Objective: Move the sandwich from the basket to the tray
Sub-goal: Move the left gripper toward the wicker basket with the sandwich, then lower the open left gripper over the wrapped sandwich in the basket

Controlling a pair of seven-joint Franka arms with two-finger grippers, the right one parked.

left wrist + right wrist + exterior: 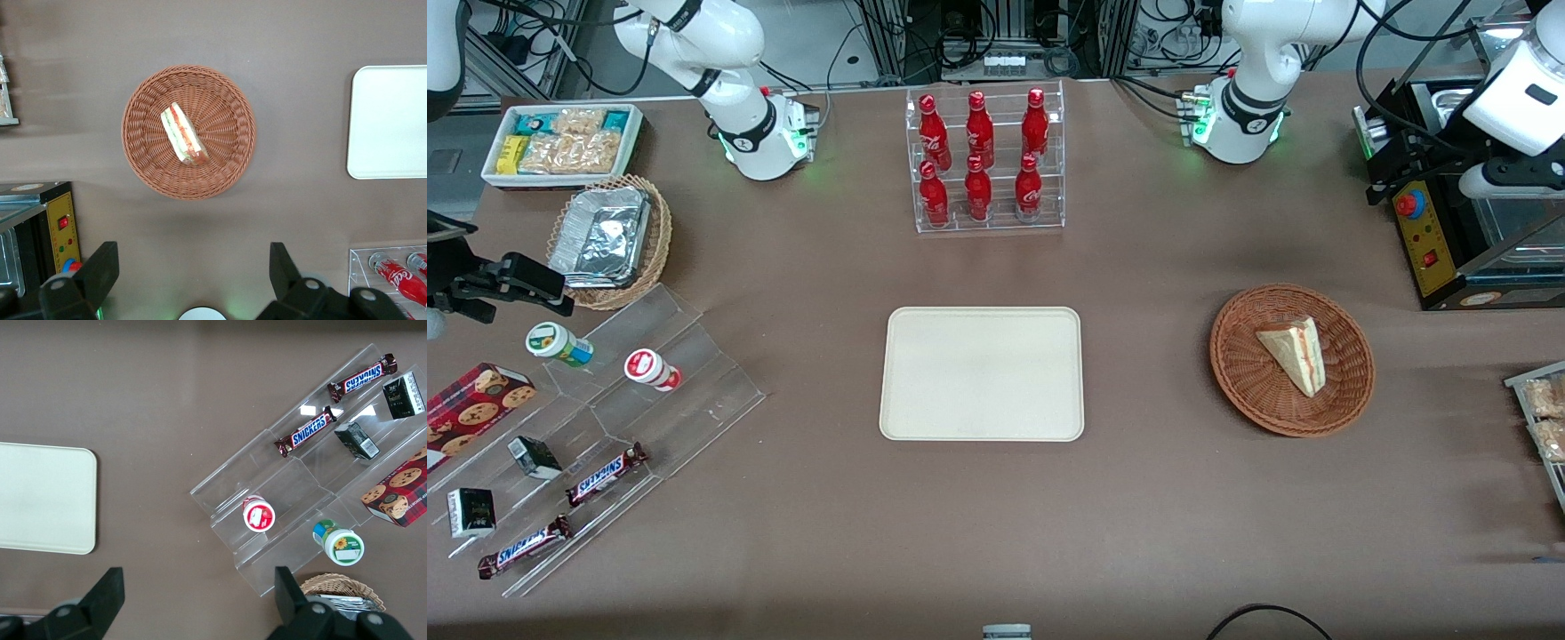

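- Front view: the sandwich (1294, 355) lies in the basket (1240, 373), toward the working arm's end of the table. The tray (983, 373) sits bare mid-table, well apart from the basket. A bottle rack (985, 160) stands farther from the camera than the tray. The working arm reaches in at the table's edge near a black machine (1440, 231); its gripper shows in this view.
- Left wrist view: the gripper (190, 280) hangs high above the table, its fingers (100, 267) spread wide apart and holding nothing. The sandwich (183, 133) rests on its side near the middle of the basket (230, 163), the red and green filling edge showing. A corner of the tray (390, 123) is in view, well apart from the basket.
- Right wrist view: only the tray (47, 497) of the task's things shows, beside a clear stand (300, 493) of snacks.
- Handling, as a judgement: the wedge looks light and soft, so a hard squeeze would likely crush the bread or push out the filling. The safest hold seems to be across the two flat bread faces at the thick middle, with gentle closing; the thin tip would probably give too little to grip.
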